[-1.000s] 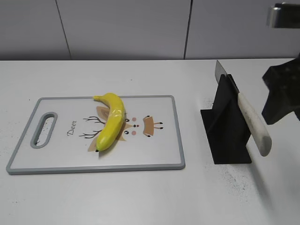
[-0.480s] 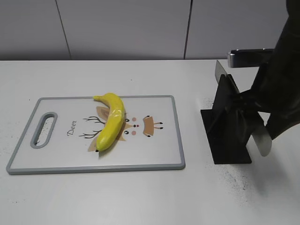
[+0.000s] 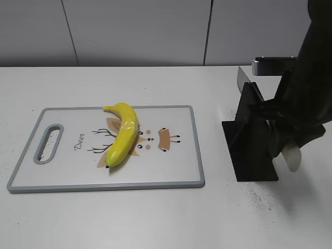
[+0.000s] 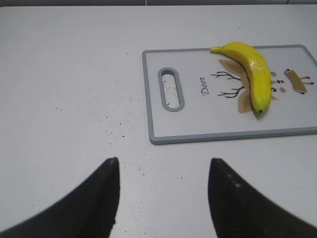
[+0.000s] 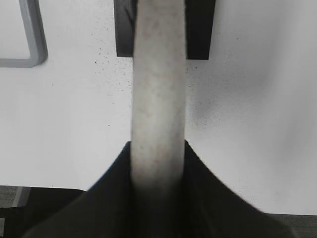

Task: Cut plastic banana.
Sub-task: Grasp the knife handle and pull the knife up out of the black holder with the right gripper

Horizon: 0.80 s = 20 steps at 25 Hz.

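White tabletop (image 3: 155, 218) w/ a grey wall behind it. On the left lies a white plastic cutting board with a grey rim and a deer drawing (image 3: 67, 188). The glossy yellow curved plastic banana (image 3: 123, 134) lies on the board, near its middle, stem toward the wall, dark tip toward the front edge.

Right tool (image 5: 157, 171) is closed tight around the pale cream handle of a kitchen knife (image 5: 158, 99) — both black fingers touch it, one on each side. The knife sits in a black slotted stand (image 3: 249, 136), blade tip poking out the top.

Left tool (image 4: 163, 193) hangs wide open over bare tabletop, holding nothing.

What could go wrong: the knife may catch in the slot when pulled, and the light stand could tip or drag along. The grip is partway along the handle, so the blade might wobble or twist on the way over.

Banana is well apart from the right tool — board on the left, stand on the right. It's nearer the left tool, but still not close.
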Each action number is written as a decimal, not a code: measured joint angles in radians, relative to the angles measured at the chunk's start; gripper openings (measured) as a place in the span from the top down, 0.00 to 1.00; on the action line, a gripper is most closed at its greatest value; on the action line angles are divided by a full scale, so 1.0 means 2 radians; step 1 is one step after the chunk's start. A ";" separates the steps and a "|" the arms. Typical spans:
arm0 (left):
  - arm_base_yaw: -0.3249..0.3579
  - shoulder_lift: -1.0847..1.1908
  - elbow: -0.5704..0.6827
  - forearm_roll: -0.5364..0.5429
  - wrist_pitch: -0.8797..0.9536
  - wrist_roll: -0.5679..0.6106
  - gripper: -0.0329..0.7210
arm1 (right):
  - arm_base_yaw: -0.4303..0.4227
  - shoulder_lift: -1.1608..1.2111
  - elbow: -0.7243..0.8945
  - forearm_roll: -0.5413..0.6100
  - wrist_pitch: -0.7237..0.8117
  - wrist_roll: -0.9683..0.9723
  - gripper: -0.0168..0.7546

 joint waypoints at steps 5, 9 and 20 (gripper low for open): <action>0.000 0.000 0.000 0.000 0.000 0.000 0.23 | 0.000 -0.002 -0.017 0.003 0.020 0.002 0.77; 0.000 0.000 0.000 0.000 0.000 0.000 0.23 | 0.000 -0.016 -0.033 0.002 0.029 0.004 0.77; 0.000 0.000 0.000 0.000 0.000 0.000 0.23 | 0.000 -0.051 -0.084 -0.039 0.040 0.015 0.77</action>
